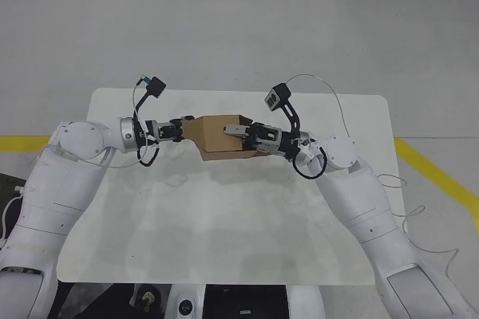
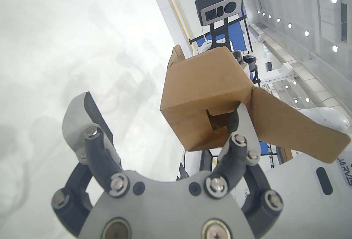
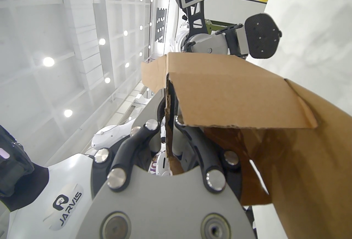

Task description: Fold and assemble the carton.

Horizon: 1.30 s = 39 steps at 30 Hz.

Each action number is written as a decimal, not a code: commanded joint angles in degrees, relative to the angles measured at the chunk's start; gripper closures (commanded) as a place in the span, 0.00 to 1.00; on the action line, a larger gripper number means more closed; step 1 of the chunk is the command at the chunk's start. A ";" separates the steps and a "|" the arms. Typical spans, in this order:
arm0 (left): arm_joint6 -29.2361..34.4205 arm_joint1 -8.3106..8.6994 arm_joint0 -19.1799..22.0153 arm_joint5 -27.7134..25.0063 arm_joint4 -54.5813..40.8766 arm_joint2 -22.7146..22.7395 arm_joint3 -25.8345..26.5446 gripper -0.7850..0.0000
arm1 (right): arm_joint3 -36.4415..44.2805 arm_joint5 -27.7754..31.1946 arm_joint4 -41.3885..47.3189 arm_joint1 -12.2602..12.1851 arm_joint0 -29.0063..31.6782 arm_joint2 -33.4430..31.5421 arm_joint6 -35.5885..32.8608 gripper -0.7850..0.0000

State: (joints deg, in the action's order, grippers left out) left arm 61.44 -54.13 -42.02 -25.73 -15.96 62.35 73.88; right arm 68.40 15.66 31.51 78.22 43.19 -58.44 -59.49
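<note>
A brown carton (image 1: pixel 213 140) is held above the far middle of the white table (image 1: pixel 223 239), between my two arms. My right gripper (image 3: pixel 169 127) is shut on one cardboard wall at its end, the edge pinched between both fingers (image 3: pixel 189 132). The carton (image 3: pixel 233 91) stretches away from it, a flap hanging to one side. My left gripper (image 2: pixel 165 105) is open at the opposite end of the carton (image 2: pixel 203 83). One finger (image 2: pixel 243 119) reaches into the open end beside a spread flap (image 2: pixel 291 127); the other finger (image 2: pixel 90 113) stands apart, touching nothing.
The table's far edge (image 1: pixel 239 92) lies just behind the carton. Grey floor with yellow tape (image 1: pixel 439 171) surrounds the table. Each arm's wrist camera (image 1: pixel 275 97) sticks up above its gripper.
</note>
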 commanded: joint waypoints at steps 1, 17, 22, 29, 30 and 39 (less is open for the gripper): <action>0.02 -0.04 0.03 0.01 0.01 0.00 -0.03 0.00 | 0.01 0.02 -0.02 0.04 -0.04 0.09 -0.06 1.00; 0.11 -0.25 -0.10 0.07 0.22 0.22 0.01 0.00 | -0.19 0.09 -0.01 0.18 -0.18 0.12 -0.63 1.00; -0.05 -0.30 -0.16 0.01 0.52 0.30 0.06 0.00 | -0.36 0.15 -0.38 0.16 -0.19 0.02 -0.76 1.00; -0.66 -0.25 -0.11 0.53 1.17 0.95 -0.55 0.00 | -1.49 0.49 -4.19 -0.40 -0.15 -1.49 1.31 1.00; -0.73 -0.22 -0.10 0.55 1.09 1.20 -0.67 0.00 | -1.55 0.42 -5.14 -0.53 -0.12 -1.76 1.76 1.00; -0.27 0.42 -0.58 0.74 -0.13 4.31 -0.24 0.00 | -1.16 -2.08 -12.73 -1.55 0.71 -3.72 6.77 1.00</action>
State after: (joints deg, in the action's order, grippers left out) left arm 61.03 -53.80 -42.48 -25.01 -15.96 66.32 73.39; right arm 67.19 13.95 19.20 76.73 43.81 -62.07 -53.11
